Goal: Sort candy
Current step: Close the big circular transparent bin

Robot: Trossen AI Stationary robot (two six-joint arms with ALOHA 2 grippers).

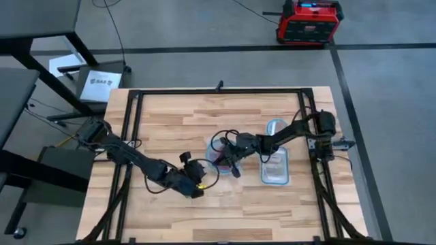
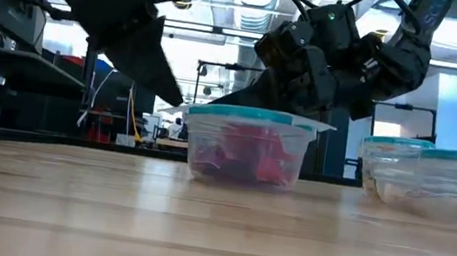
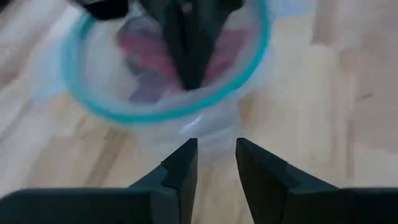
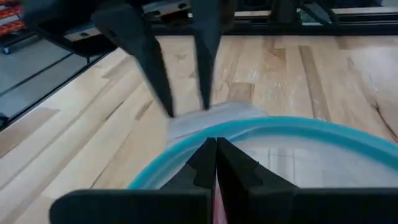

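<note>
- Right arm: reaches in from the counter's right edge toward the centre. Its hand (image 1: 234,163) hangs over the round bowl (image 2: 246,144), fingers pressed together — nothing visibly between them.
- Left arm: stretches diagonally from the left edge. Its hand (image 1: 199,187) sits just beside the same bowl, on the side away from the right arm. The fingers (image 3: 181,171) stand a narrow gap apart and grip nothing.
- Candy (image 2: 240,158): a heap of red and purple wrapped sweets lies inside the round bowl. Paler contents show in the rectangular tub (image 1: 275,165); they cannot be identified.
- Second round bowl (image 1: 275,126): stands just beyond the tub, near the right arm.
- Counter (image 1: 170,126): pale wood planks, framed by black rails.
- Room: grey floor — a red and black box (image 1: 310,20) stands beyond the counter, with a dark desk at the upper left in the high view.
</note>
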